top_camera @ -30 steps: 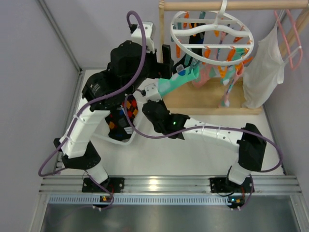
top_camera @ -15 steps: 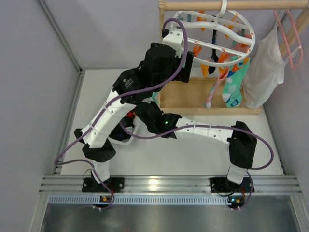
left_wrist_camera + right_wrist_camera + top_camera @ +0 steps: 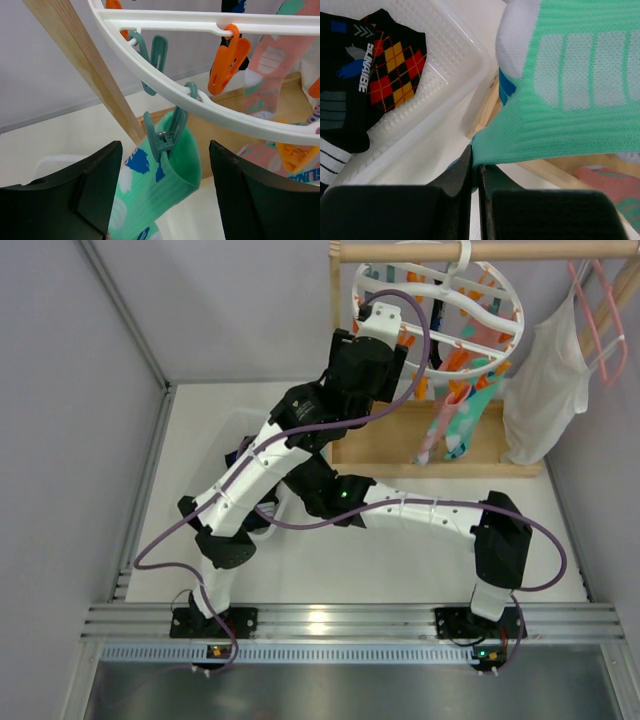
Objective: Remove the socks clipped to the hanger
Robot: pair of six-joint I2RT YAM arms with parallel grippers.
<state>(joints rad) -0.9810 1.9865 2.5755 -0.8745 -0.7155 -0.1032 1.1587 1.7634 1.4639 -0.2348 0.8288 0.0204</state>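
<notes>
The white round hanger [image 3: 440, 280] hangs from a wooden rod, with orange and teal clips. In the left wrist view its rim [image 3: 200, 97] crosses above a teal clip [image 3: 165, 132] that pinches the cuff of a teal sock [image 3: 170, 180] with blue patches. My left gripper [image 3: 165, 165] is open, one finger on each side of that cuff. My right gripper [image 3: 476, 165] is shut on the lower edge of the same teal sock [image 3: 570, 100], pulling it taut. Pink and teal socks [image 3: 450, 425] still hang from the ring; a pink one [image 3: 265, 62] shows behind an orange clip [image 3: 227, 60].
A white bin [image 3: 445, 85] at the left holds argyle socks [image 3: 395, 65] and black socks [image 3: 342, 107]. A wooden post [image 3: 85, 65] and rack base [image 3: 400, 445] stand by the hanger. A white garment [image 3: 545, 390] on a pink wire hanger [image 3: 590, 320] hangs to the right.
My left arm has swung down and to the right, from over the bin to the hanger's near rim. The ring has tilted and swung. The right arm has barely moved.
</notes>
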